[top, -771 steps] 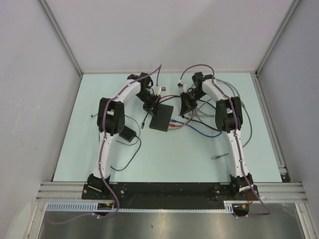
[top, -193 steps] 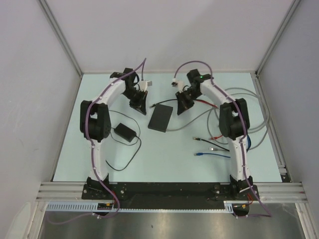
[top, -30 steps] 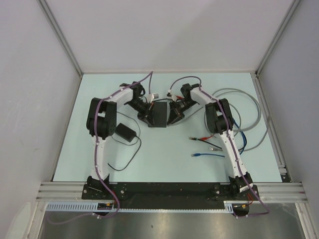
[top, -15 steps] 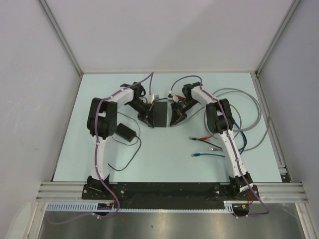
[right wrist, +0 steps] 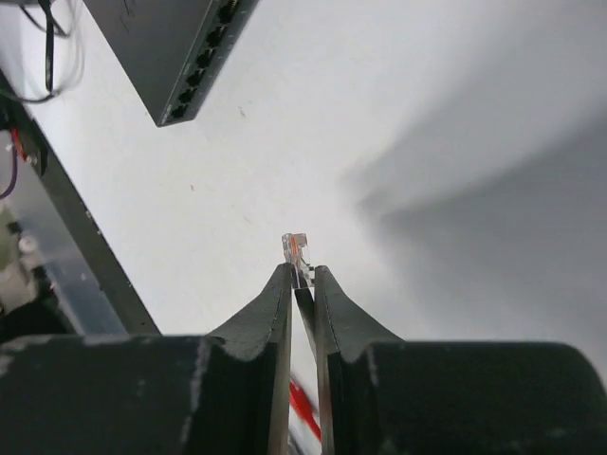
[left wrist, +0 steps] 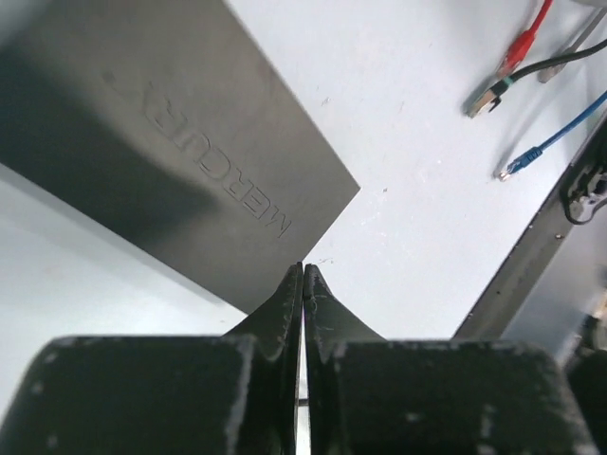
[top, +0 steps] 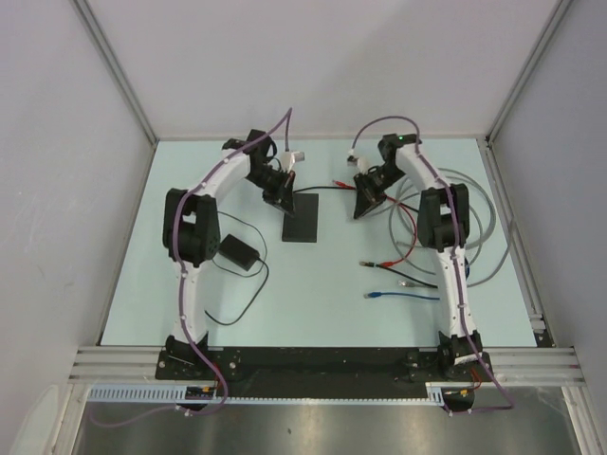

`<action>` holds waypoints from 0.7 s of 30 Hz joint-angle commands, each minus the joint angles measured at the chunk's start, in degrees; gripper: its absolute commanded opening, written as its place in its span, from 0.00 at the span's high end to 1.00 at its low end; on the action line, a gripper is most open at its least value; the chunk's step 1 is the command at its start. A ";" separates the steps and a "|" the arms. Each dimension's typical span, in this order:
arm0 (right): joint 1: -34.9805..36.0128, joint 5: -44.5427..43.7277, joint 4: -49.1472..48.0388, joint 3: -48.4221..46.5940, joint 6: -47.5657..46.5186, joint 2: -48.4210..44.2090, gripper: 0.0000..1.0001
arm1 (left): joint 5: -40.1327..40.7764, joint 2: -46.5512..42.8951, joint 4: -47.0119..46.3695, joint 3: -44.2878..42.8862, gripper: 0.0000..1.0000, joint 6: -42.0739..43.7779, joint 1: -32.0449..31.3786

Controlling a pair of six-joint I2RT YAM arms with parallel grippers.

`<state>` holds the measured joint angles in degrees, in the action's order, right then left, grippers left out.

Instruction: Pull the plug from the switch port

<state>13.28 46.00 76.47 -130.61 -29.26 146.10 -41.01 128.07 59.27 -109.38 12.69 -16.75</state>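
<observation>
The switch (top: 301,217) is a flat matte-black box lying mid-table; it also shows in the left wrist view (left wrist: 161,133). In the right wrist view (right wrist: 180,43) its row of ports faces my right gripper. My right gripper (top: 364,209) is shut on a clear plug (right wrist: 298,249), which is out of the ports and well apart from the switch. My left gripper (top: 284,200) is shut and empty. Its tips (left wrist: 303,272) are at the switch's edge near a corner.
A small black power adapter (top: 237,252) with a thin cord lies left of centre. A grey cable coil (top: 479,223) lies at the right. Loose red and black cables (top: 394,266) and a blue one (top: 398,296) lie near the right arm.
My right gripper has drawn back to the right, away from the switch, with the plug in it. The switch now lies flat. My left gripper has shifted toward its far left corner.
</observation>
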 commanded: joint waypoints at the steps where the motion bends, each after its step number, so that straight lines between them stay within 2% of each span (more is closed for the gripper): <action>1: -7.02 -3.90 -2.19 -3.16 2.26 -8.10 1.00 | 0.41 -2.92 1.82 -6.71 0.95 3.13 0.49; 7: -16.77 -6.10 -7.55 -4.82 5.08 -9.87 1.00 | -0.82 2.26 5.86 -14.27 0.93 3.92 0.76; 11: -20.39 -6.36 -10.46 -8.16 7.63 -5.15 1.00 | -1.18 4.29 7.00 -17.61 0.92 4.45 1.02; 16: -23.64 -3.55 -16.60 -16.07 12.54 -0.12 0.80 | -0.03 3.68 7.79 -18.06 0.91 6.38 1.72; 18: -24.96 -2.14 -20.81 -16.17 16.14 -0.64 0.71 | 0.49 3.07 8.32 -17.71 0.91 7.34 2.25; 20: -25.58 -2.05 -27.14 -16.00 18.17 -1.17 0.67 | 0.67 2.80 8.41 -16.83 0.91 7.61 2.78; 21: -25.58 -2.14 -30.29 -16.08 19.14 -1.52 0.62 | 0.76 2.36 8.32 -16.57 0.91 7.53 2.95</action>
<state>-11.60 41.78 58.92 -143.68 -16.25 145.71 -40.62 132.60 66.65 -124.95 17.63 -15.16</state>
